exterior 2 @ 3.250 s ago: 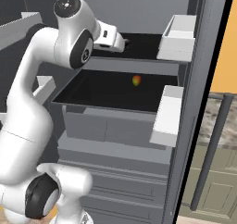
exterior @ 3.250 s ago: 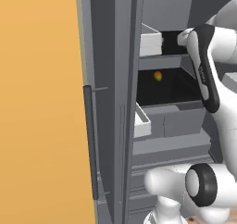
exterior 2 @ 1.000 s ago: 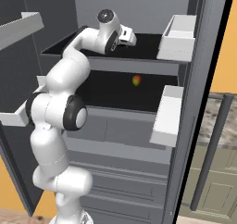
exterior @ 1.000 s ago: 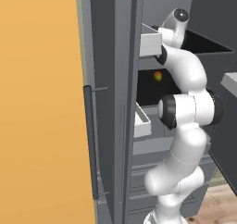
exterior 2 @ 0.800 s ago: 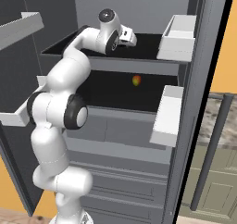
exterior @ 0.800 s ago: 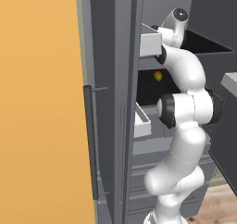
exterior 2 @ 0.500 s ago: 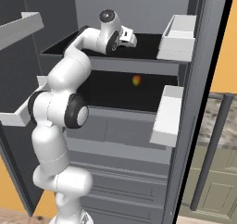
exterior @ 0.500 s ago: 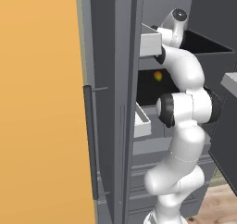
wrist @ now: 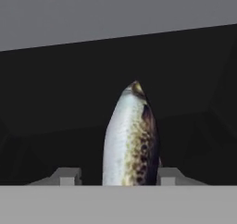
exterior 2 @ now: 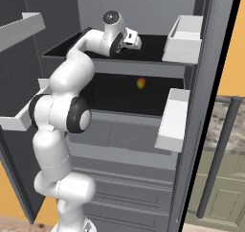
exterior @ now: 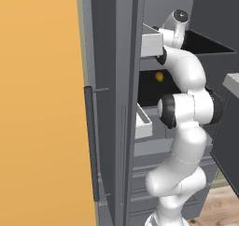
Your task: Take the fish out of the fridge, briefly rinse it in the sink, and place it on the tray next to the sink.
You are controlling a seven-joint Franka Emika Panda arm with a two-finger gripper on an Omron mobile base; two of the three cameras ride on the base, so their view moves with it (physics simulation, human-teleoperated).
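In the hand view the fish, silvery with a brown-speckled flank, lies on the fridge's dark upper shelf and points away from me. My gripper straddles its near end. The right fingertip sits against the fish, while a narrow gap remains at the left fingertip. In the right base view the gripper reaches over that upper shelf of the open fridge. The sink and the tray are out of view.
A small orange-red fruit lies on the shelf below. White door bins hang at the right, and another bin stands close beside the hand. The dark door handle runs down the right.
Since the earliest frames the arm has swung up and reached into the upper shelf. Over the last second it has barely moved.
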